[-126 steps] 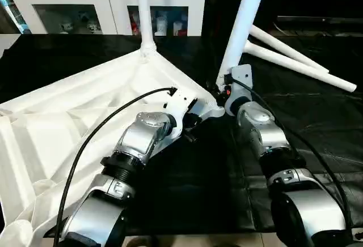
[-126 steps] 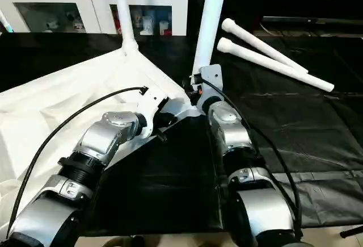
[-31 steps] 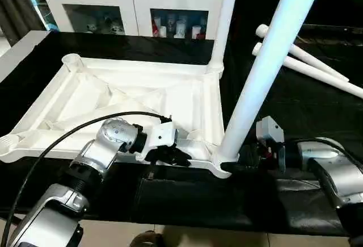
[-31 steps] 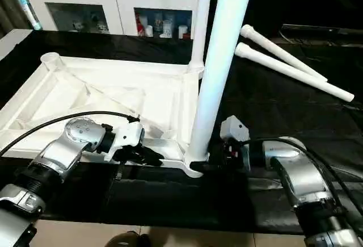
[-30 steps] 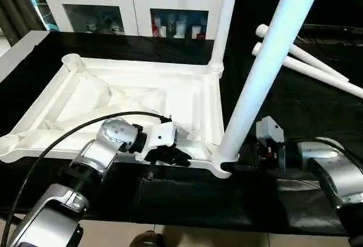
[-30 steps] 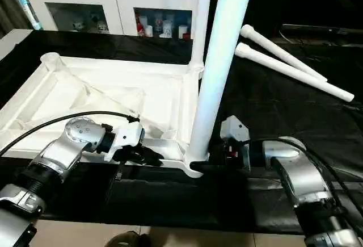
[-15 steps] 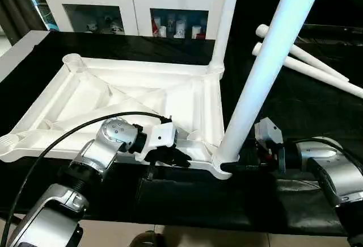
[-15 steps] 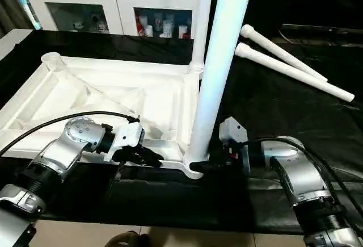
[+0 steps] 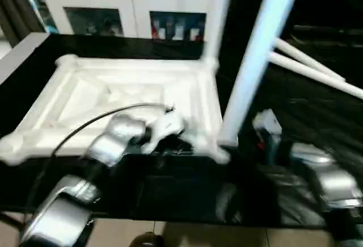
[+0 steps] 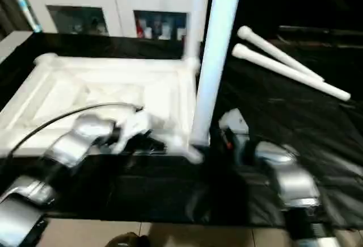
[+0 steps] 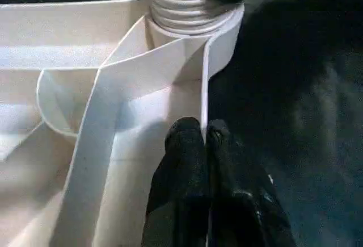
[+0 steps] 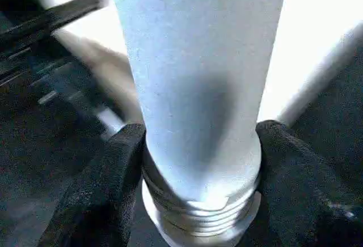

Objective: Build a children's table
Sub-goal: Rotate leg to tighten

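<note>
The children's table top (image 9: 102, 91) lies ribbed side up on the black surface. One leg (image 9: 258, 54) stands in its near right corner socket (image 9: 222, 154), and a second leg (image 9: 218, 17) stands in the far right socket. My left gripper (image 11: 202, 133) is shut on the thin front rim of the top, just left of that near socket (image 11: 190, 17). My right gripper (image 12: 201, 145) has a finger on each side of the near leg (image 12: 198, 76), just above its thread. Two loose legs (image 9: 309, 68) lie at the far right.
A white cabinet with glass doors (image 9: 130, 11) stands behind the work surface. The black cover (image 9: 295, 111) stretches to the right of the top. The surface's front edge and a strip of floor (image 9: 187, 238) lie just below my forearms.
My right gripper has narrowed onto the base of the near leg. The whole head view has shifted and blurred, so the camera is moving. The left gripper keeps its hold on the rim.
</note>
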